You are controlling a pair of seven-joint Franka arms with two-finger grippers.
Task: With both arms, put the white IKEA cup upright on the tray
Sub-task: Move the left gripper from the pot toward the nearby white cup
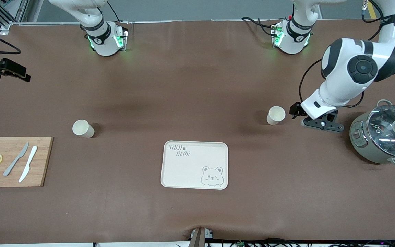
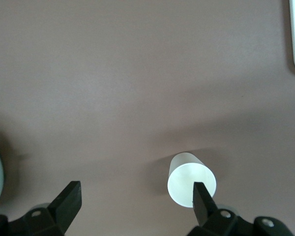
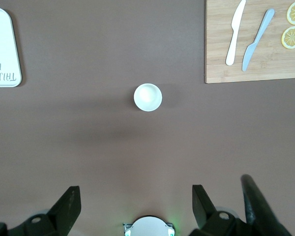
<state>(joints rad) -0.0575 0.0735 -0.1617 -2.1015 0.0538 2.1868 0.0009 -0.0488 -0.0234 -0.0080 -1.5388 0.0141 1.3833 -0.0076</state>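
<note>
Two white cups stand upright on the brown table. One cup [image 1: 275, 115] is toward the left arm's end and also shows in the left wrist view [image 2: 191, 179]. My left gripper [image 1: 296, 111] is open and well above the table beside it; in the left wrist view [image 2: 136, 191] one finger [image 2: 202, 202] overlaps the cup's rim, and the cup lies off to one side of the gap. The other cup [image 1: 83, 128] is toward the right arm's end and also shows in the right wrist view [image 3: 147, 97]. My right gripper [image 3: 136, 196] is open and empty, high over the table. The cream tray [image 1: 194, 164] is bare.
A grey-green pot with a glass lid [image 1: 382, 137] stands close to the left arm's hand. A wooden cutting board [image 1: 12, 161] with two knives and lemon slices lies at the right arm's end. My right gripper is high above that table edge.
</note>
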